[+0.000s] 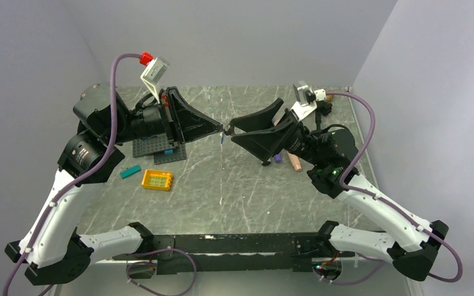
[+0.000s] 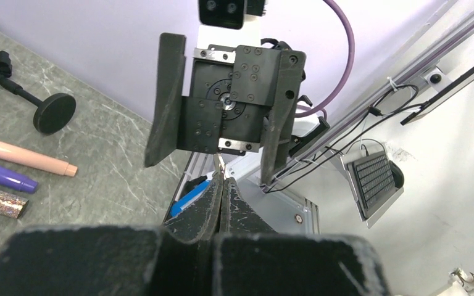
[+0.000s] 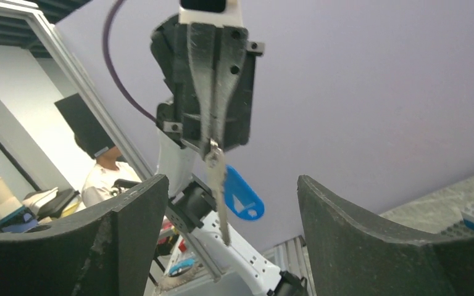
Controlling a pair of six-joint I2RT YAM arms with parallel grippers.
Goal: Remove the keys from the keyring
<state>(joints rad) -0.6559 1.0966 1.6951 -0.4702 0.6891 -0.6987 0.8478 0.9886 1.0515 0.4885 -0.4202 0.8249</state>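
A: Where the two arms meet above mid-table, what is masked?

B: From overhead, nearly everything. The left gripper [image 1: 220,129] has its fingers pressed flat together on the top end of a silver key [image 3: 220,191]. That view gives only a blue speck under the tips. In the right wrist view the keyring [image 3: 242,197], a small blue oval loop, hangs just behind the key, up off the table. Whether it threads the key's head I cannot tell, because the fingertips cover the joint.

A: Right side?

B: The right gripper [image 1: 230,132] faces the left one tip to tip. Its fingers are spread wide and grip nothing. Key and loop appear in the gap between them; depth unclear.

A: Surface, left to right?

B: The table [image 1: 222,203] is green-grey and marbled. On it lie a teal bar [image 1: 130,171], then an orange block [image 1: 157,180]. Next is a dark baseplate [image 1: 151,148], half hidden under the left gripper, with a blue brick [image 1: 168,151] on it. Right of centre are a purple pen [image 1: 278,158] and a pink stick [image 1: 295,163], both partly under the right arm.

A: Room?

B: Plain lilac-grey walls [image 1: 241,37]. Past the frame there is a person [image 3: 108,179] in a white top, blurred.
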